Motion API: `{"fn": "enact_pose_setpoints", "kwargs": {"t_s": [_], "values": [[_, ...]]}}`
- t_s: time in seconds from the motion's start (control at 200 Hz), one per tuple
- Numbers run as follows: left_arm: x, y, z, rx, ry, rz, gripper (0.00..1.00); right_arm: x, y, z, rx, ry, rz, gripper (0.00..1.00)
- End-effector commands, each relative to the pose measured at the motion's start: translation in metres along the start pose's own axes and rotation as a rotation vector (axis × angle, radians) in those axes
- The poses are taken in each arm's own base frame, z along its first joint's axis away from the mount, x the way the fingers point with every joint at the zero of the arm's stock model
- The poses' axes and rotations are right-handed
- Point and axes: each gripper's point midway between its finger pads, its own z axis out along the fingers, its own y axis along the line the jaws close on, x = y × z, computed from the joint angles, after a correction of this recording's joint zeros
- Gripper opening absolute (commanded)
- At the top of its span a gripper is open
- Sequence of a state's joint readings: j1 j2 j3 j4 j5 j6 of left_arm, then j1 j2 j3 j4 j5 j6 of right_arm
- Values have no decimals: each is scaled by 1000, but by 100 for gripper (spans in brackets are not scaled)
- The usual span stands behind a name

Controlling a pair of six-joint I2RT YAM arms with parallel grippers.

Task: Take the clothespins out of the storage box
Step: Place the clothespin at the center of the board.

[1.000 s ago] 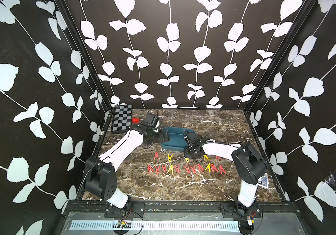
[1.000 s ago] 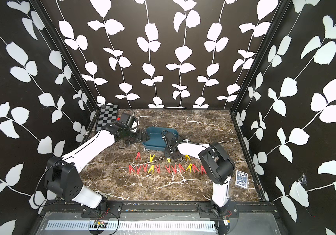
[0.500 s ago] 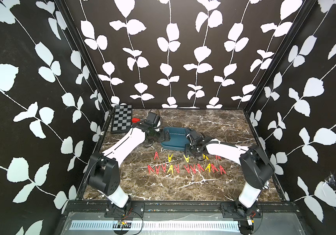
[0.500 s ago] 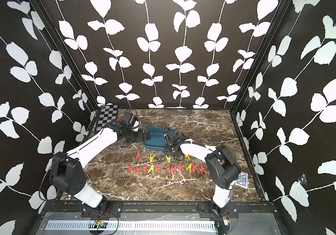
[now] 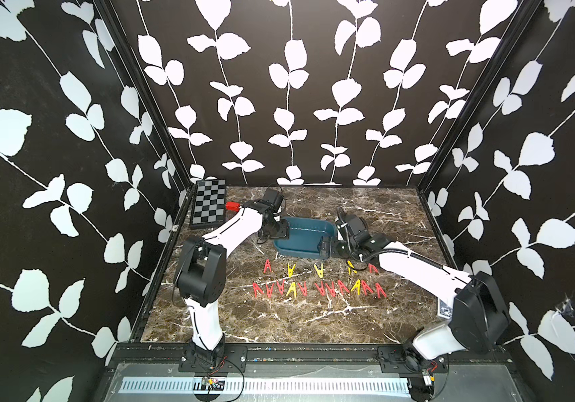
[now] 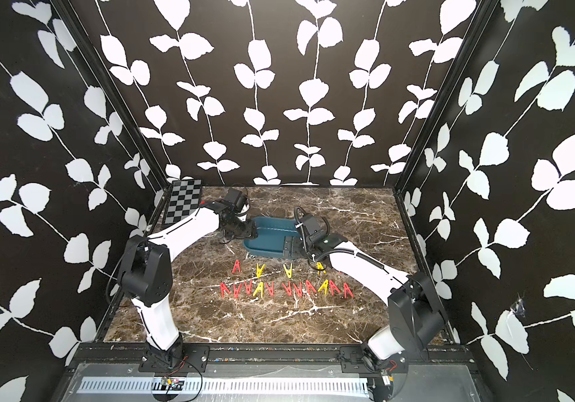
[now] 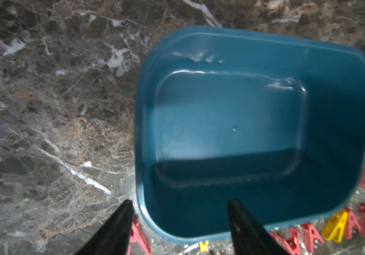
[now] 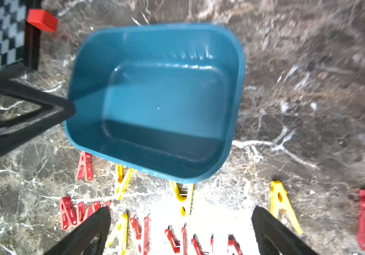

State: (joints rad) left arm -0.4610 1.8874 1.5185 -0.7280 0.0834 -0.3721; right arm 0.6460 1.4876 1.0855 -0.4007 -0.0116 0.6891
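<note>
Red and yellow clothespins lie beside the storage box.

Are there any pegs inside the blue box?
No, the storage box is bare inside; the clothespins lie on the table outside it.

We look down from high at the front in both top views, the whole table in frame, our wrist cameras sit close over the storage box, looking down from opposite sides, both sharing it and nearby clothespins
</note>
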Motion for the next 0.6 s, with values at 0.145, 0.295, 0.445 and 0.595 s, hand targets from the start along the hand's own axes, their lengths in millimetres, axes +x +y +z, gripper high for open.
{"fn": "enact_pose_setpoints", "kwargs": {"t_s": [0.145,0.295,0.445,0.595], "values": [[-13,22,10,-111,17,61,57,-20,9,-17,-38,-57,-25,99],[-14,25,21,-110,34,63,41,-26,13,-21,-55,-72,-37,99],[-13,26,30,-109,50,55,34,-29,16,-21,-66,-81,-40,99],[-9,23,35,-90,64,31,21,-30,19,-17,-75,-77,-38,99]]}}
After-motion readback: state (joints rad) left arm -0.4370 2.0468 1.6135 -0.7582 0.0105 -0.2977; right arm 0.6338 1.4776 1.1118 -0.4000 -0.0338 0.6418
